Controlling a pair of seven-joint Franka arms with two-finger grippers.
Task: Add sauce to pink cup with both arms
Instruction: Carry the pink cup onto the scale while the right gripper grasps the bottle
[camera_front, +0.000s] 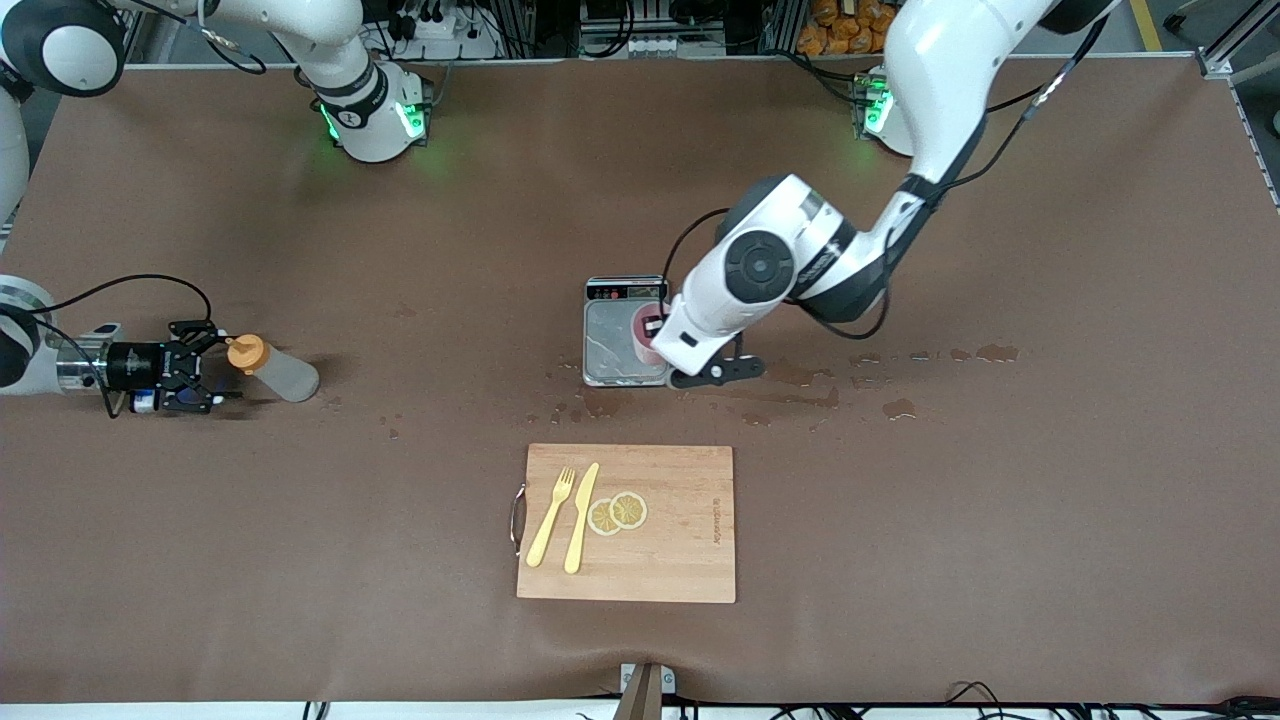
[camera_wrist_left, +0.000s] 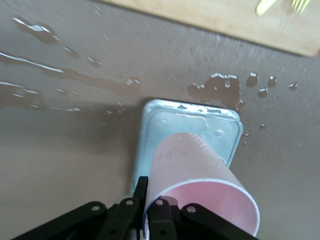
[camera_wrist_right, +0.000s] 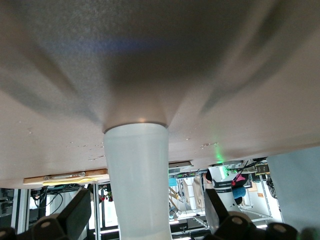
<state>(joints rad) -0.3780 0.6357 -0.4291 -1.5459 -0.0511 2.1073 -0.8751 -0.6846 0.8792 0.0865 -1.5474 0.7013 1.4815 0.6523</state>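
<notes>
The pink cup (camera_front: 638, 338) (camera_wrist_left: 195, 165) is held above the steel plate of a small scale (camera_front: 608, 348) (camera_wrist_left: 165, 120) in the middle of the table. My left gripper (camera_front: 657, 330) (camera_wrist_left: 150, 197) is shut on the cup's rim, one finger inside the wall and one outside. The sauce bottle (camera_front: 285, 375) (camera_wrist_right: 137, 175) stands upright at the right arm's end of the table, its orange cap (camera_front: 247, 352) on top. My right gripper (camera_front: 218, 367) (camera_wrist_right: 145, 200) is open, its fingers (camera_wrist_right: 75, 215) on either side of the bottle and clear of it.
A wooden cutting board (camera_front: 680, 540) lies nearer the front camera than the scale, bearing a yellow fork (camera_front: 552, 515), a yellow knife (camera_front: 581, 515) and lemon slices (camera_front: 618, 512). Wet patches (camera_front: 800, 385) spread over the brown table beside the scale, toward the left arm's end.
</notes>
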